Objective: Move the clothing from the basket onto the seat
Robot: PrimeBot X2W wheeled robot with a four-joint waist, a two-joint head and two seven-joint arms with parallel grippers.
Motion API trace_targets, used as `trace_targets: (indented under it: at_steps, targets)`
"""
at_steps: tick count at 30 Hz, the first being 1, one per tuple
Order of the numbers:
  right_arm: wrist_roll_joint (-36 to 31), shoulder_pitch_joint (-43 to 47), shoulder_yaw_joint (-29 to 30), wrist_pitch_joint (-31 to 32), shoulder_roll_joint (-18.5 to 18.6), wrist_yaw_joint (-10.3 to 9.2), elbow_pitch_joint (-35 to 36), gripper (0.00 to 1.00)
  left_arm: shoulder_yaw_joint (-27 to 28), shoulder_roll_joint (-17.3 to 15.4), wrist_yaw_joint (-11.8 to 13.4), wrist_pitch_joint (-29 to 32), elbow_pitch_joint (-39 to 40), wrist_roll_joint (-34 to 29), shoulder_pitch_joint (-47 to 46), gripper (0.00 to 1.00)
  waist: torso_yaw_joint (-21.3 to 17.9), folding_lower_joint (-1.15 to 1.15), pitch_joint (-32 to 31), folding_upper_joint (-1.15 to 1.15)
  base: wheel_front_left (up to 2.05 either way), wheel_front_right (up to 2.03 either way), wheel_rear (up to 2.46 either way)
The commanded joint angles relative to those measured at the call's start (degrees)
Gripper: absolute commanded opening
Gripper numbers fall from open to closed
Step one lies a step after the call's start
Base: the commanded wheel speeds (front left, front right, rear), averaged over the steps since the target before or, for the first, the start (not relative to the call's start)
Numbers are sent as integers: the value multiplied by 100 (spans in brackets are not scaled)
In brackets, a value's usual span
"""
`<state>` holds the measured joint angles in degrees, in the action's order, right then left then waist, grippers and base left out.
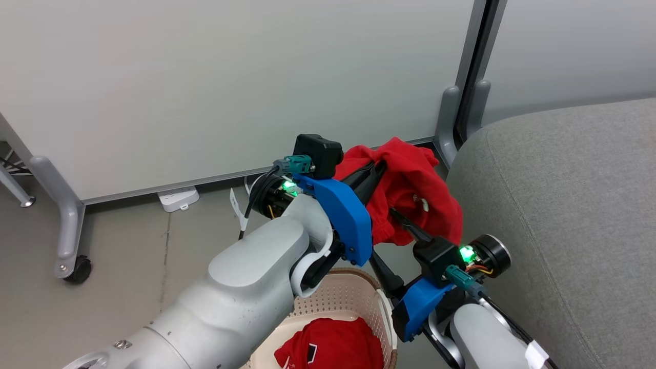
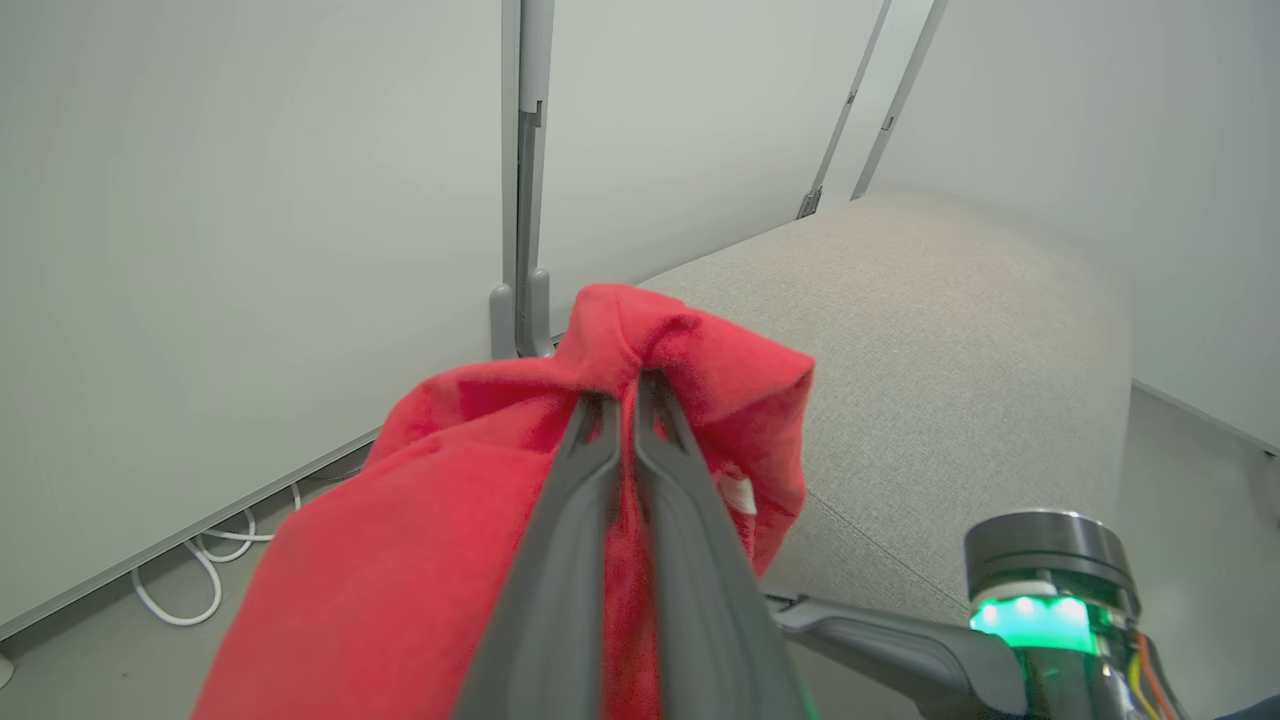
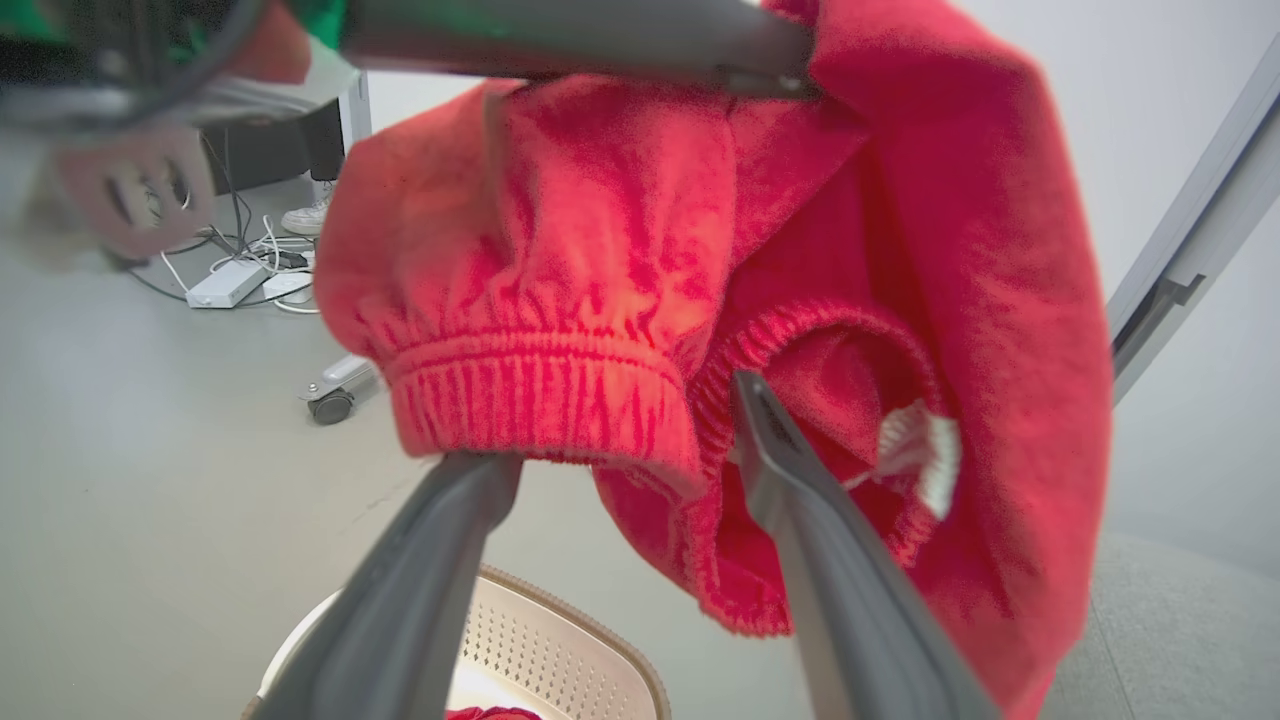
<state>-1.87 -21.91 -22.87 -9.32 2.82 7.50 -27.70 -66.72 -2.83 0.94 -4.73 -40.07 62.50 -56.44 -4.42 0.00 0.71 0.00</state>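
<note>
— Left wrist view: where is the red clothing?
— Middle of the frame, pinched tight by the left gripper. Right wrist view: the right gripper is spread wide at its lower edge.

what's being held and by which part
Red shorts, pinched at a bunched fold by the left gripper, jaws shut; the right gripper, jaws open, grips nothing.

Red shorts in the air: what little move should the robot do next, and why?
Probably close the right gripper on the shorts' lower edge. Only the left is shut on the shorts, which hang clear of the basket, beside the seat, not yet over it.
</note>
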Motion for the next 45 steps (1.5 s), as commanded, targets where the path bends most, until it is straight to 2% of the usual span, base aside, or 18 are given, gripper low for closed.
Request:
trace_targets:
  at_steps: [1,4,5,6,15,40,41,42,43,45]
  targets:
    - [60,-165,-82,-73,11,-2,-115,100,-36,-13,27,-46,24,40,-103,0,14,0,-14,0,0,0,0]
    - [186,-418,-272,-140,12,-2,-374,100,-133,-12,41,-67,31,120,-133,0,31,0,-34,0,0,0,0]
    - [241,-475,-331,-151,14,-2,-447,42,-156,-11,46,-87,28,149,-136,0,34,0,-39,0,0,0,0]
    - [309,-533,-374,-180,12,-2,-496,0,-180,-11,55,-107,18,160,-143,0,35,0,-42,0,0,0,0]
    - [806,-666,-472,-321,12,-2,-803,0,-356,-12,10,-207,-91,303,-236,0,27,0,-58,0,0,0,0]
    - [875,-656,-371,-495,12,-2,-998,0,-604,-13,-151,-259,-273,425,-292,0,-24,0,-139,0,0,0,0]
    - [884,-649,-370,-494,12,-2,-995,0,-611,-11,-187,-271,-245,415,-288,5,-22,0,-140,0,0,0,0]
    - [886,-643,-375,-495,12,-2,-988,0,-615,-10,-223,-323,-224,390,-288,75,-22,0,-140,0,0,0,0]
    - [891,-641,-383,-490,12,-2,-970,0,-620,-11,-259,-376,-213,350,-281,100,-25,0,-145,0,0,0,0]
    - [914,-635,-407,-520,12,-2,-910,0,-632,-11,-366,-522,-205,279,-207,100,-39,0,-161,0,0,0,0]
